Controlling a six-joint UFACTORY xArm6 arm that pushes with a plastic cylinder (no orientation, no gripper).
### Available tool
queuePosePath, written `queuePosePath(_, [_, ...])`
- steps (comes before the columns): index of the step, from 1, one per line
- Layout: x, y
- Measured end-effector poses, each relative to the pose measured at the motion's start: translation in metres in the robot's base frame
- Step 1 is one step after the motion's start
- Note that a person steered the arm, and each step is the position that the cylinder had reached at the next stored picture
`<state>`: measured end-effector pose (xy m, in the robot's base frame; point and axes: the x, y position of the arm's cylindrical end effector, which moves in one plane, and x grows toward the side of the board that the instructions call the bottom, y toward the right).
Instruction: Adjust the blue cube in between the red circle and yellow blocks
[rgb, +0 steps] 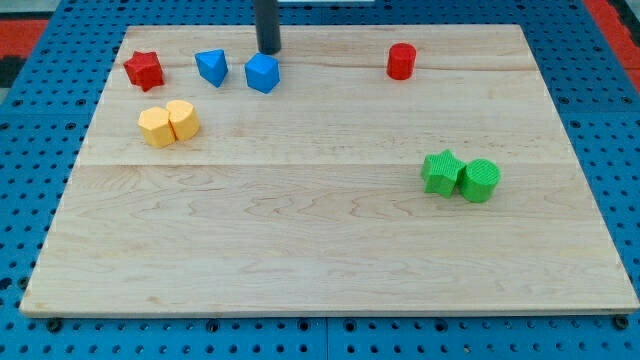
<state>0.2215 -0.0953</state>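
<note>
The blue cube (262, 73) sits near the view's top, left of centre. My tip (268, 50) stands just above it in the view, very close to its top edge. The red circle, a short red cylinder (401, 61), is far to the view's right of the cube. Two yellow blocks touch each other at the view's left: a yellow hexagonal block (155, 127) and a yellow heart-shaped block, below and left of the cube.
A blue triangular block (211, 67) lies just left of the blue cube. A red star (144, 70) is at the top left. A green star (441, 172) and a green cylinder (480, 180) touch at the right. The wooden board (330, 260) ends on a blue pegboard.
</note>
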Motion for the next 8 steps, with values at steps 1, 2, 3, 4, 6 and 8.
queuePosePath(1, [-0.002,-0.081])
queuePosePath(2, [0.022,-0.084])
queuePosePath(3, [0.041,-0.068])
queuePosePath(4, [0.057,-0.045])
queuePosePath(6, [0.049,-0.025])
queuePosePath(8, [0.044,0.054])
